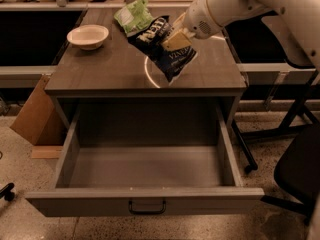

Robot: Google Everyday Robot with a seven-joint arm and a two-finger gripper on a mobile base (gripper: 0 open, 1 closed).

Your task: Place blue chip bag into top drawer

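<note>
Claw [176,39], where is it?

Over the far right part of the bench [100,74], at the end of the white arm [235,4] that reaches in from the upper right. It is clamped on the blue chip bag [176,63], gripping it around the middle.

How does the bag sit?

Tilted. Its top points up toward the far left, and its bottom corner points down toward the bench's near edge. I cannot tell whether that corner touches the surface.

Anything close to it?

A light-green snack bag [131,15] lies just beyond it on the far side, and the two bags' upper ends overlap in this view. Further left, well apart from both, a pale bowl [88,35] stands upright on the bench.

And the top drawer?

The top drawer [145,169] is pulled far out toward the near side, directly below the bench top. Its flat front panel is nearest, with a small dark handle [147,206] at the centre. The bag is over the bench, beyond the drawer's opening and not in it.

What lies further out?

A cardboard box [32,116] leans on the floor to the left of the bench. A dark chair [300,169] stands at the right edge, near side.
</note>
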